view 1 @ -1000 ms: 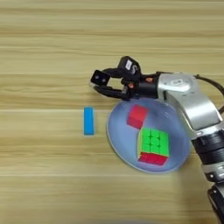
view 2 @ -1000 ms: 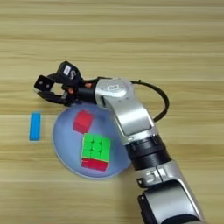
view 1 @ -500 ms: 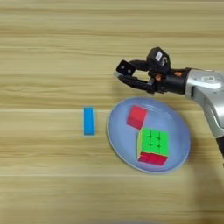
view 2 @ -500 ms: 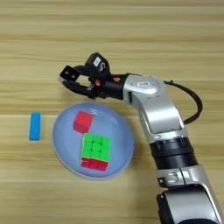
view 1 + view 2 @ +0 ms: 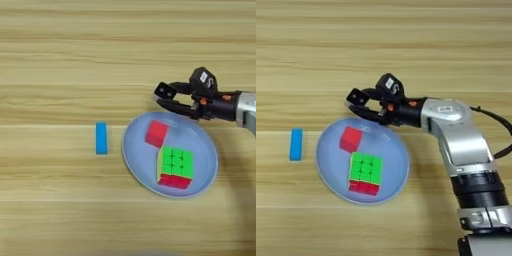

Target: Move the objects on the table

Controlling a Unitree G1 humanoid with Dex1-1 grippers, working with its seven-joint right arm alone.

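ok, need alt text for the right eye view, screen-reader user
A silver robot arm reaches in from the lower right, its black two-fingered gripper holding a small black block just above the far rim of a pale blue plate. The plate holds a red cube and a green-and-red puzzle cube; a flat blue bar lies to its left on the wooden table.

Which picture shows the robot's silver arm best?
The right eye view: the whole silver forearm runs from the bottom edge up to the gripper at the plate's far rim. The left eye view shows only the gripper and wrist at its right edge.
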